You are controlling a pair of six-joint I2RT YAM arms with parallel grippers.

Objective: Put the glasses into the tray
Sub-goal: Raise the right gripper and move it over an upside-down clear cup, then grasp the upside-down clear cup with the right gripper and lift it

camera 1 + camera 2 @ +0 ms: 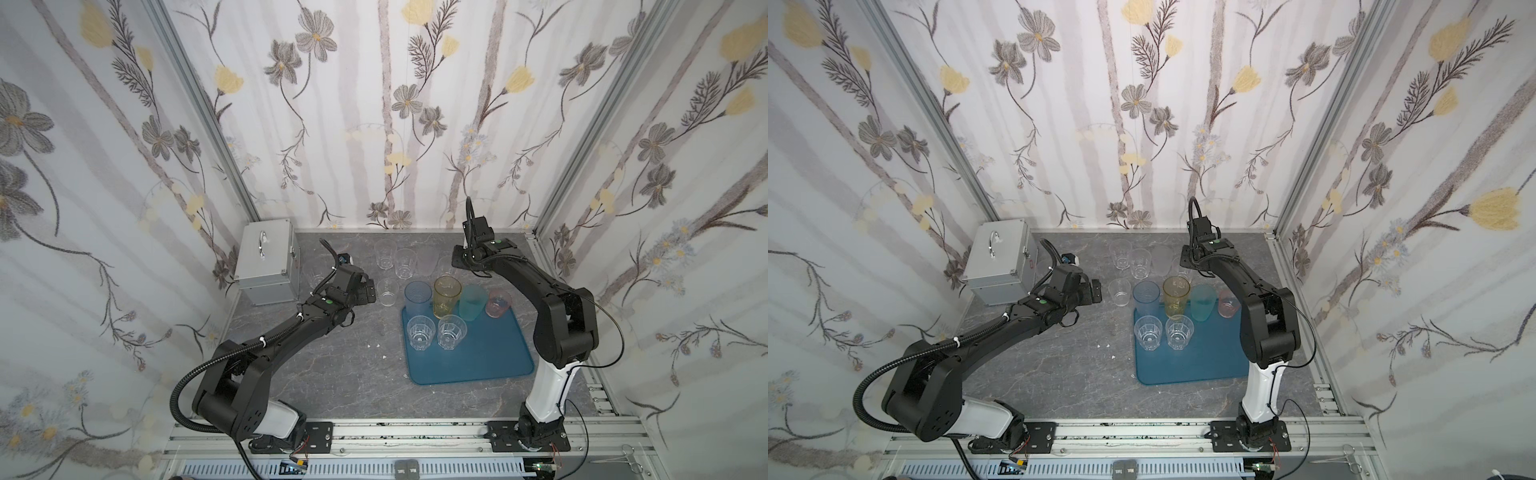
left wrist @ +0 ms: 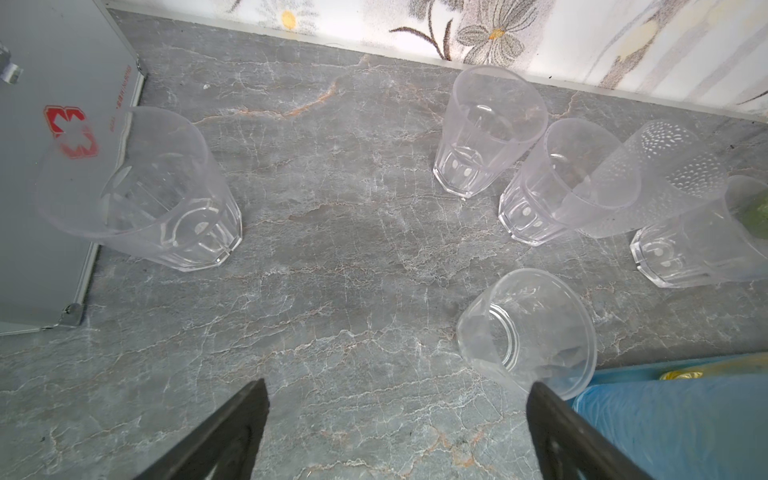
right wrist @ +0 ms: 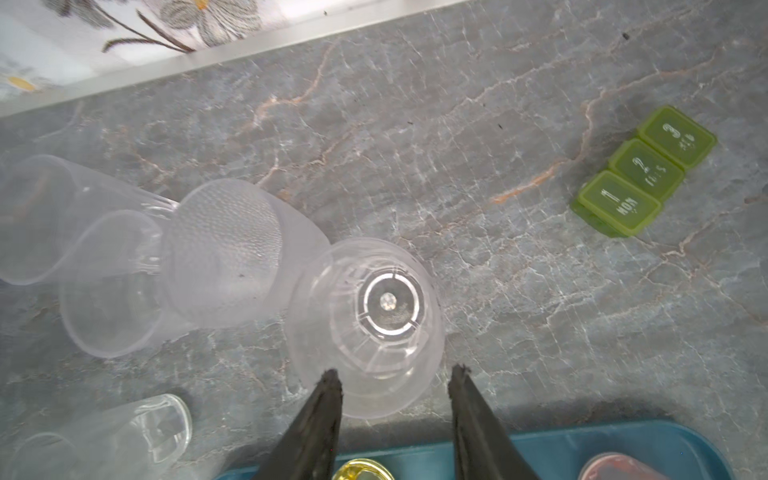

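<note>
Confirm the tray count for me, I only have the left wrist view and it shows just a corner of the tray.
Observer: Six stand in the tray: blue glass, yellow glass, teal glass and pink glass along the far edge, with two clear faceted glasses in front of them.
Operator: Right arm?
Observer: The right gripper has its jaws apart on either side of an upright clear glass on the table, just off the tray's far edge. No firm grip shows.
Operator: Anything over there I can't make out?
Observer: A green pill box with three lids marked 1, 2 and 3 lies on the table beside that glass, apart from it.
</note>
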